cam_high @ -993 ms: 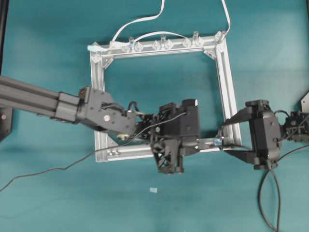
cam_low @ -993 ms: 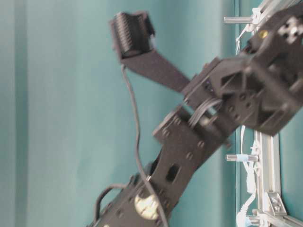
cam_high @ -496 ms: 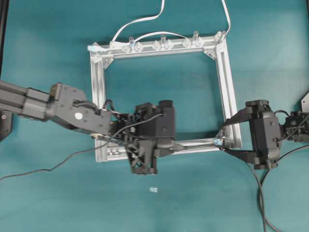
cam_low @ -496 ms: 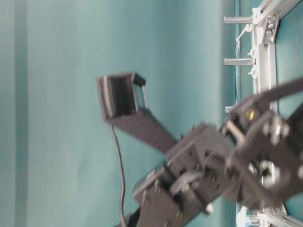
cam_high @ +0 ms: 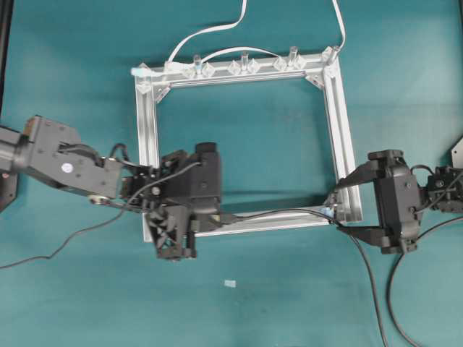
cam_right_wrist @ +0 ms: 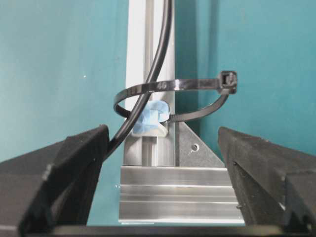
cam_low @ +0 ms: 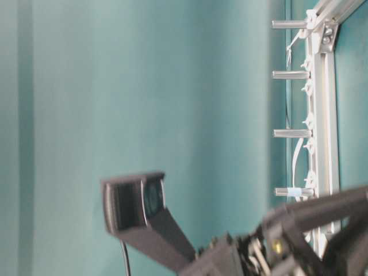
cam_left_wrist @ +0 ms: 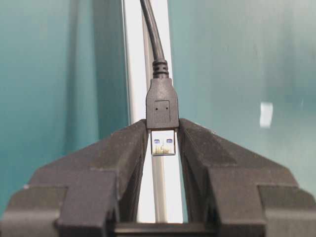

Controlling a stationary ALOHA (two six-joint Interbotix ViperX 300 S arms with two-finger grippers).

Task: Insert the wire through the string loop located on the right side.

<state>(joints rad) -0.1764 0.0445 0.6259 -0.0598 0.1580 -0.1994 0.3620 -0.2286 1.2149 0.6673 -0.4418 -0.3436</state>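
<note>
1. In the overhead view, the left hand [cam_high: 217,217] sat over the lower left part of the silver frame [cam_high: 336,123], which lay flat on the teal desk [cam_high: 72,72]. The wire [cam_high: 282,214] ran from that hand along the frame's bottom bar to its lower right corner, then curved down across the desk toward the bottom edge of the view. The right hand [cam_high: 340,206] hovered at that same corner, its fingers spread to either side of it. A white cable [cam_high: 210,30] left the frame's top bar, where clear clips [cam_high: 242,66] stood in a row.

2. In the table-level view, the frame [cam_low: 322,86] appeared on edge at the right with four clear pegs [cam_low: 290,75] sticking out. A blurred black arm part [cam_low: 138,201] filled the bottom; neither hand's grip could be read here.

3. In the left wrist view, the left hand [cam_left_wrist: 162,140] was clenched on the wire's plug [cam_left_wrist: 162,106], its black body gripped between the two fingers and the metal end pointing back toward the camera. The cable [cam_left_wrist: 153,34] led away along the silver bar.

4. In the right wrist view, the right hand [cam_right_wrist: 163,143] was released, fingers far apart and grasping nothing. The wire [cam_right_wrist: 153,74] passed through the string loop [cam_right_wrist: 173,98], a thin dark band with a pale-blue bit at its base, fixed on the frame's corner [cam_right_wrist: 173,192].
</note>
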